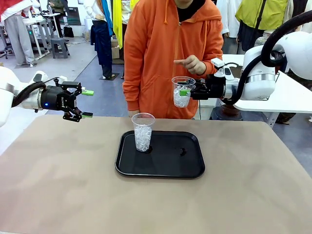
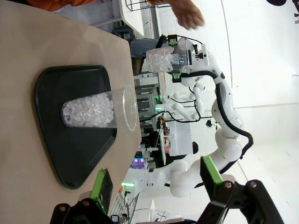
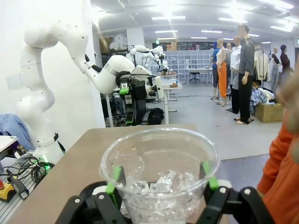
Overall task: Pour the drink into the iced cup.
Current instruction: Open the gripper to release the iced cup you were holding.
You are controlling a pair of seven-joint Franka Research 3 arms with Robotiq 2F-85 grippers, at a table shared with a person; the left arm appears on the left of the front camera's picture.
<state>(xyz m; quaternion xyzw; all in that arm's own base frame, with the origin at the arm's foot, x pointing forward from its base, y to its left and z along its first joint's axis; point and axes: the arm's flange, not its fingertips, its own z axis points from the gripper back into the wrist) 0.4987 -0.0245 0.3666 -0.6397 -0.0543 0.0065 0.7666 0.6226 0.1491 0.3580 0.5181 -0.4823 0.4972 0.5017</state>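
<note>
Black tray [image 1: 168, 162], tan (perhaps beige) table [image 1: 68, 187]

Tray [image 1: 168, 165]: black plastic, smooth, faint sheen. Standing cup [image 1: 143, 120]: thin clear plastic, smooth, holding glassy ice [image 1: 143, 140]. Raised cup [image 1: 181, 101]: same clear plastic. Bench [image 1: 58, 185]: tan, matt, even. Left tool [image 1: 87, 104]: black, matt, with green pads [image 1: 87, 92]. Right arm shell [image 1: 258, 73]: white, glossy, smooth. Person's hoodie [image 1: 151, 53]: orange cloth, soft, matt.

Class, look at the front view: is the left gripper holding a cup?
No, the left gripper is open with nothing between its fingers.
</note>
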